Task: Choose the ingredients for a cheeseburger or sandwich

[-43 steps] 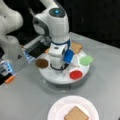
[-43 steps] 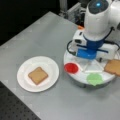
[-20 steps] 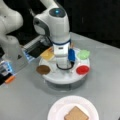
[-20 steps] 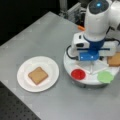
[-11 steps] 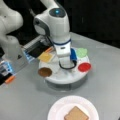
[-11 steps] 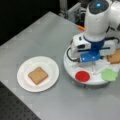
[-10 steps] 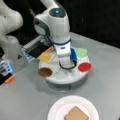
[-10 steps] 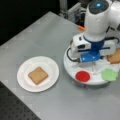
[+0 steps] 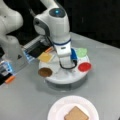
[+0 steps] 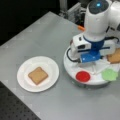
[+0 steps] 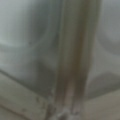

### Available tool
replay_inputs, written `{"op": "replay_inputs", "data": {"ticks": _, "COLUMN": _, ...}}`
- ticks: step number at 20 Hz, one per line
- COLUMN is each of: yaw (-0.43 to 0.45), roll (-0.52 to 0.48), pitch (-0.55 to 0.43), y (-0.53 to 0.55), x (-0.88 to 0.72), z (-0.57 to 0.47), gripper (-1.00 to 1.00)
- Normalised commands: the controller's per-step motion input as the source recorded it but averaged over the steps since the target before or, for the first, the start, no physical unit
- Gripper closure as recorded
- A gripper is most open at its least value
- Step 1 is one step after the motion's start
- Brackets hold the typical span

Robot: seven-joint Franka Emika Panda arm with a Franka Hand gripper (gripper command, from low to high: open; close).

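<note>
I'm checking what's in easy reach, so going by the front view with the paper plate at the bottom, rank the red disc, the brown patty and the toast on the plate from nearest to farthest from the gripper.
The gripper is down over the middle of the round tray.
1. Red disc, on the tray's right edge.
2. Brown patty, on the tray's left edge, slightly farther.
3. Toast, on the paper plate at the view's bottom, clearly farthest.

Open grey table [image 10: 37, 35] around white plate [image 10: 50, 77] and ingredient tray [image 10: 72, 70].
</note>
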Motion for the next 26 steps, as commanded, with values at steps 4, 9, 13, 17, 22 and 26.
{"op": "replay_inputs", "data": {"ticks": 4, "yaw": 0.358, "roll": 0.051, "pitch": 0.169, "y": 0.29, "x": 0.4, "z": -0.06, "gripper": -1.0}}
{"op": "replay_inputs", "data": {"ticks": 9, "yaw": 0.345, "roll": 0.042, "pitch": 0.17, "y": 0.3, "x": 0.43, "z": -0.06, "gripper": -1.0}}
{"op": "replay_inputs", "data": {"ticks": 13, "yaw": 0.298, "roll": 0.023, "pitch": 0.163, "y": 0.33, "x": 0.44, "z": -0.07, "gripper": -1.0}}
{"op": "replay_inputs", "data": {"ticks": 17, "yaw": 0.3, "roll": 0.012, "pitch": 0.166, "y": 0.34, "x": 0.44, "z": -0.07, "gripper": -1.0}}
{"op": "replay_inputs", "data": {"ticks": 22, "yaw": 0.352, "roll": 0.012, "pitch": 0.179, "y": 0.34, "x": 0.44, "z": -0.06, "gripper": -1.0}}
{"op": "replay_inputs", "data": {"ticks": 26, "yaw": 0.403, "roll": 0.031, "pitch": 0.179, "y": 0.34, "x": 0.45, "z": -0.03, "gripper": -1.0}}
